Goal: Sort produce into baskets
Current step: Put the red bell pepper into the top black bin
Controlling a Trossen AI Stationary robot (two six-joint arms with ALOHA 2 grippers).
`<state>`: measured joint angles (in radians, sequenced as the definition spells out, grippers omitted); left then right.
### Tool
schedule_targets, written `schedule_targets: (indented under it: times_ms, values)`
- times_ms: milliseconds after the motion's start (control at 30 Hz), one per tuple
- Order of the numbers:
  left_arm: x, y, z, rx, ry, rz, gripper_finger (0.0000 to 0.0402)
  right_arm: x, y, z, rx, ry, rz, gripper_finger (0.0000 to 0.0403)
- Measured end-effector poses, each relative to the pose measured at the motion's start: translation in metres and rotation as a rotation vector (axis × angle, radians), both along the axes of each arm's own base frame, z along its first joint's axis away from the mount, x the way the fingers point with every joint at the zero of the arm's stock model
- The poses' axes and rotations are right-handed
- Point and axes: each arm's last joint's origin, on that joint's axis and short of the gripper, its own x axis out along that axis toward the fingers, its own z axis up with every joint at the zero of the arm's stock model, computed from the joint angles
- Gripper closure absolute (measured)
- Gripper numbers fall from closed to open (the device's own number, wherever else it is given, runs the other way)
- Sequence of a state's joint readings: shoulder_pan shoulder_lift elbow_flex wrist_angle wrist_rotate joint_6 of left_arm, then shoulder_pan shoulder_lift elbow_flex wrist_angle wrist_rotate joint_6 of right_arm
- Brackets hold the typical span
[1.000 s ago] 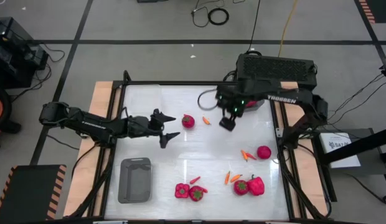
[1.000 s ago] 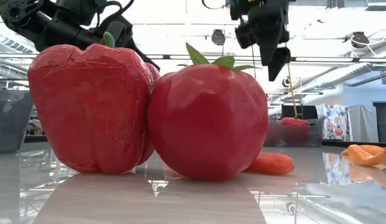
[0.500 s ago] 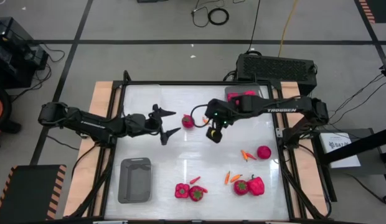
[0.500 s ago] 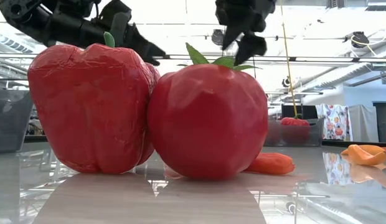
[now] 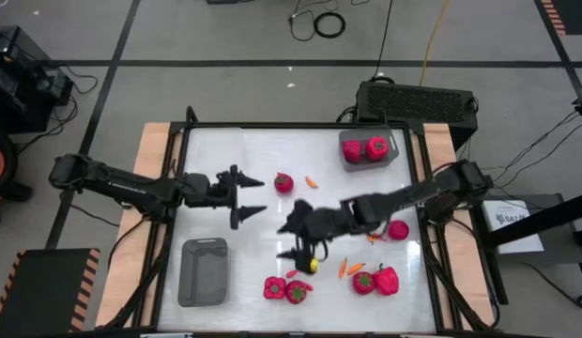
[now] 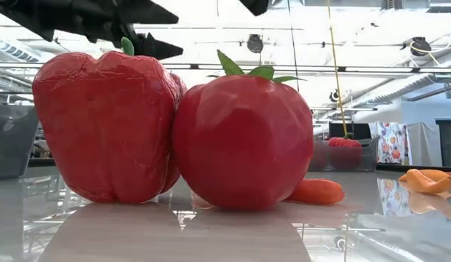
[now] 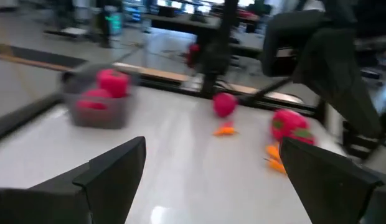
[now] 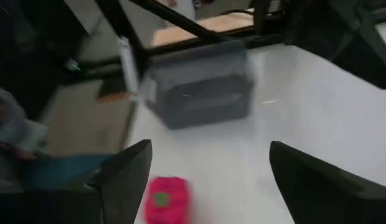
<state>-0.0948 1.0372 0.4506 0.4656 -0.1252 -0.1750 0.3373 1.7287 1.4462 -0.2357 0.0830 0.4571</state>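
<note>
Produce, high view: two red pieces sit inside the grey basket (image 5: 370, 150) at the far right corner of the table (image 5: 272, 221). One round red fruit (image 5: 284, 182) lies near table centre with a small orange chilli (image 5: 311, 182) just beside it. Another round red fruit (image 5: 398, 229) lies toward the right edge. At the near side, a red bell pepper (image 5: 273, 288) and a red fruit (image 5: 297, 292) touch each other; further right, a second pair of red pieces (image 5: 376, 280) lies together, with orange chillies (image 5: 350, 268) near them. A second grey basket (image 5: 204, 271) stands at the near left, nothing visible inside it.

My right gripper (image 5: 303, 250) hangs over the middle of the table, beyond the touching pair; its fingers (image 8: 127, 171) stand wide apart, nothing between them, with the near-left basket (image 8: 199, 90) and a pepper (image 8: 163, 198) ahead.

My left gripper (image 5: 245, 198) is left of centre, pointing toward the central fruit, fingers (image 7: 112, 168) spread, holding nothing.
</note>
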Motion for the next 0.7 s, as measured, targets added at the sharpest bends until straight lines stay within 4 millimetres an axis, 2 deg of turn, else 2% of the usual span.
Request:
schedule_targets:
  times_ms: [133, 300, 400, 533, 700]
  values:
    - [-0.002, -0.013, 0.006, -0.01, -0.048, -0.075, 0.0027, -0.008, 0.046, -0.015, 0.08, 0.035, 0.01, 0.0089]
    - [-0.007, -0.039, 0.005, 0.02, -0.045, -0.202, 0.0027, -0.004, 0.077, -0.028, 0.086, 0.072, -0.042, 0.009]
    - [-0.012, -0.056, 0.007, 0.059, -0.067, -0.264, 0.0027, 0.008, 0.095, -0.035, 0.031, 0.117, -0.048, 0.009]
    - [-0.017, -0.076, 0.018, 0.127, -0.08, -0.26, 0.0027, 0.032, 0.116, -0.04, -0.097, 0.193, -0.008, 0.009]
    - [-0.023, -0.093, 0.025, 0.193, -0.032, -0.273, 0.0027, 0.054, 0.128, -0.058, -0.327, 0.342, -0.025, 0.009]
